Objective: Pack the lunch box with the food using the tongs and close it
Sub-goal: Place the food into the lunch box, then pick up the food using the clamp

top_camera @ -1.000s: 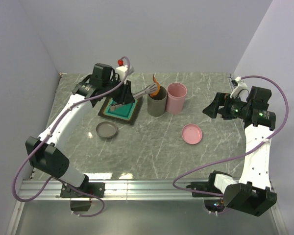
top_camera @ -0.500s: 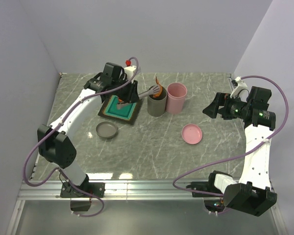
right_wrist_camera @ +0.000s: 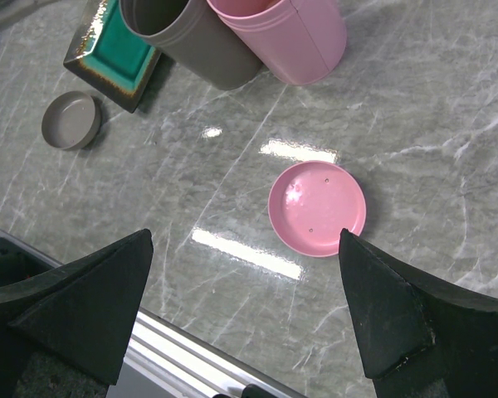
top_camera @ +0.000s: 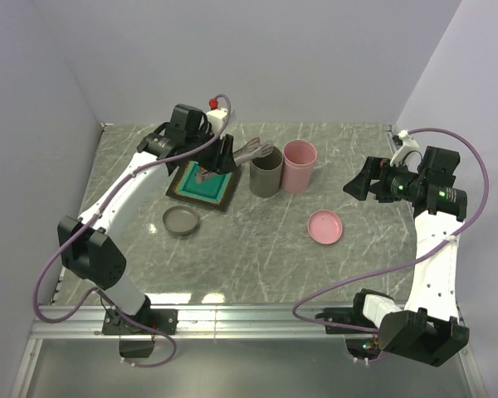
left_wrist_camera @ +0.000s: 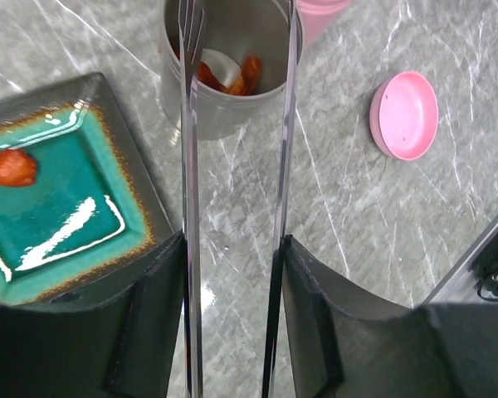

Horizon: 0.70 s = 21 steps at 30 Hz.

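My left gripper (left_wrist_camera: 232, 249) holds the silver tongs (left_wrist_camera: 188, 207), one finger pressed against each arm. The tongs' arms stand spread, and their empty tips hang over the grey lunch box cylinder (left_wrist_camera: 224, 108). Inside it lie orange-red food chunks (left_wrist_camera: 247, 73) and a pale ball (left_wrist_camera: 218, 62). One more orange chunk (left_wrist_camera: 8, 166) sits on the teal plate (left_wrist_camera: 66, 207). In the top view, the left gripper (top_camera: 220, 157) is above the plate's right edge. My right gripper (right_wrist_camera: 245, 240) is open and empty, high over the pink lid (right_wrist_camera: 317, 207).
A pink cylinder (top_camera: 299, 164) stands touching the grey one (top_camera: 266, 174) on its right. The grey lid (top_camera: 181, 220) lies in front of the plate (top_camera: 201, 184), and the pink lid (top_camera: 324, 226) lies at centre right. A metal rail runs along the near edge.
The left arm moved slightly right. The orange chunk that the tongs held is gone from their tips, and the tongs have spread wider. The right arm stayed still.
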### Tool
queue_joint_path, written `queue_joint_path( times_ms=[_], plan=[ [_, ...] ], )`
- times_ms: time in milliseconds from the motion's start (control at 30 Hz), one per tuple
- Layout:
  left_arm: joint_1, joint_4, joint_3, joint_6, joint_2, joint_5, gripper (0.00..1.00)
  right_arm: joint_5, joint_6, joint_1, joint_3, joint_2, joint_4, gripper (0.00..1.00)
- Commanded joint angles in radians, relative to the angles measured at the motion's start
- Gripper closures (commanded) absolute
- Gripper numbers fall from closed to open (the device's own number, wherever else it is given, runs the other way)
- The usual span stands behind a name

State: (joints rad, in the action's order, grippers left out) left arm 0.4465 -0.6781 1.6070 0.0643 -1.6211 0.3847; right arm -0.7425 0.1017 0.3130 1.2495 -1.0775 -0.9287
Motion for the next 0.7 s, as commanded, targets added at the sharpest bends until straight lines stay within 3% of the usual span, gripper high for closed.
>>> queue_joint_path(
  times_ms=[0,133,367,667],
  plan=[
    [-0.002,0.012,0.016,-0.006,0.101,-0.036,0.48,-0.001,0.004,0.008,0.008,0.025,0.008,0.00],
    [-0.055,0.005,-0.059,-0.011,0.180,-0.050,0.47,-0.001,0.006,0.008,0.008,0.025,0.010,0.00],
    [-0.270,-0.018,-0.188,-0.015,0.233,-0.073,0.46,-0.008,0.006,0.008,0.004,0.024,0.011,0.00],
    [-0.298,0.063,-0.337,0.055,0.210,-0.214,0.44,-0.005,0.006,0.008,0.010,0.024,0.008,0.00]
  ],
)
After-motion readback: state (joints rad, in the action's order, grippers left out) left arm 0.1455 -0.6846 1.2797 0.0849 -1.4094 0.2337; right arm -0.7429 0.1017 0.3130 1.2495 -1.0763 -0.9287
